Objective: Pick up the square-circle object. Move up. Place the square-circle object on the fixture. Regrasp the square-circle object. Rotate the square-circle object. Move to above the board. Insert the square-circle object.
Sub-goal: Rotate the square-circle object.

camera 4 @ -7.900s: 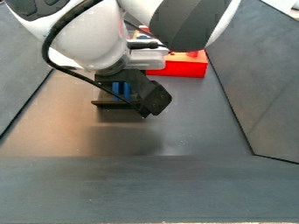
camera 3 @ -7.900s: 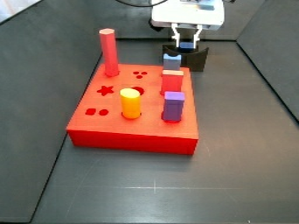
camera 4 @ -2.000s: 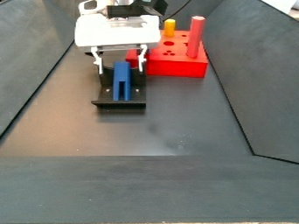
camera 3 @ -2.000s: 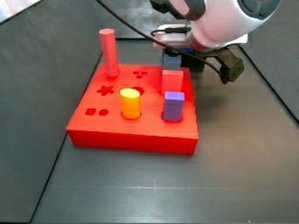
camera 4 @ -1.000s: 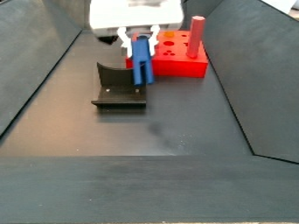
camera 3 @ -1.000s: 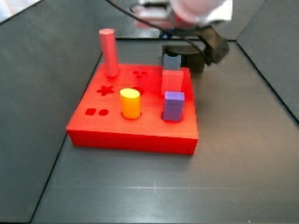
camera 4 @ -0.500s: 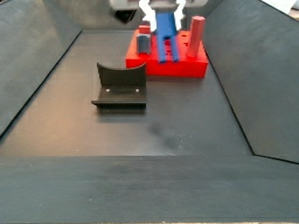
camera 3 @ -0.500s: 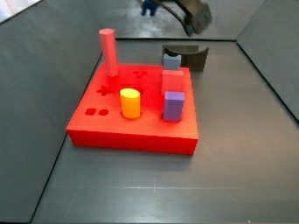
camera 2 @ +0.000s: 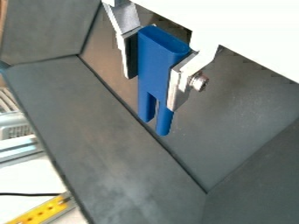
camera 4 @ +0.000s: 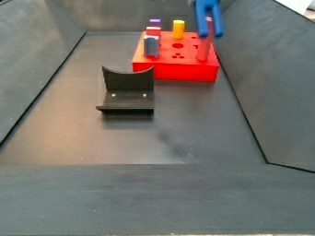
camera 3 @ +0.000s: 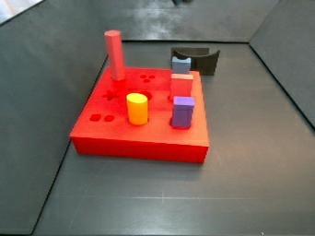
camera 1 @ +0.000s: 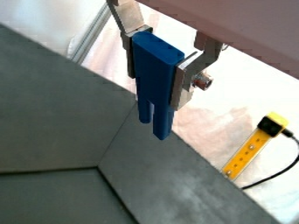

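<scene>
The square-circle object is a long blue piece with a two-pronged lower end, shown in both wrist views point(camera 1: 155, 83) point(camera 2: 158, 79). My gripper point(camera 1: 159, 74) point(camera 2: 153, 77) is shut on its upper part, with the silver fingers flat against its two sides and the prongs hanging below. In a side view the blue piece point(camera 4: 209, 16) hangs high over the far end of the red board point(camera 4: 180, 64), with the gripper cut off by the frame. The fixture point(camera 4: 127, 90) point(camera 3: 198, 59) stands empty on the floor. In a side view the board point(camera 3: 123, 134) shows without the gripper.
On the board stand a tall red cylinder point(camera 3: 113, 53), a yellow cylinder point(camera 3: 138, 108), a purple block point(camera 3: 182, 112) and a grey-blue piece point(camera 3: 181, 64). Open holes lie at its left part point(camera 3: 110, 95). Dark walls enclose the floor.
My gripper has lifted the blue piece off the fixture and carried it up and over toward the board. It has left the top of one side view.
</scene>
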